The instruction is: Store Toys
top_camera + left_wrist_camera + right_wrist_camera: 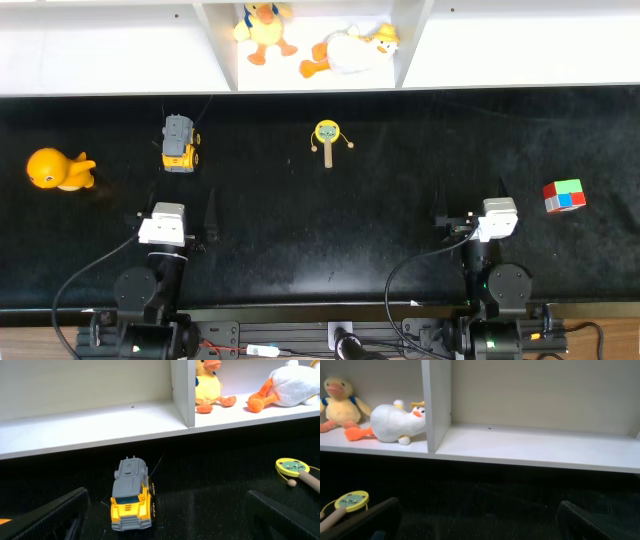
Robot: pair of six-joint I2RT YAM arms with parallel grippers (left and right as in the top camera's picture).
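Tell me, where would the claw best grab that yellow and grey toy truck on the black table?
Probably the toy truck is best pinched across its yellow lower body, one finger on each long side, the left claw coming down from above. It stands upright on its wheels, lengthwise toward that claw, so its flat sides suit the open fingers; the grey roof looks bumpy.

We see a plush duck [264,28] left of a plush goose [350,50] in the shelf [120,60] at the counter's [400,190] far edge. On the counter, from left edge to right: toy duck [58,170], truck [179,143], rattle [327,136], cube [564,196].

Plush duck [209,390], head cropped at edge
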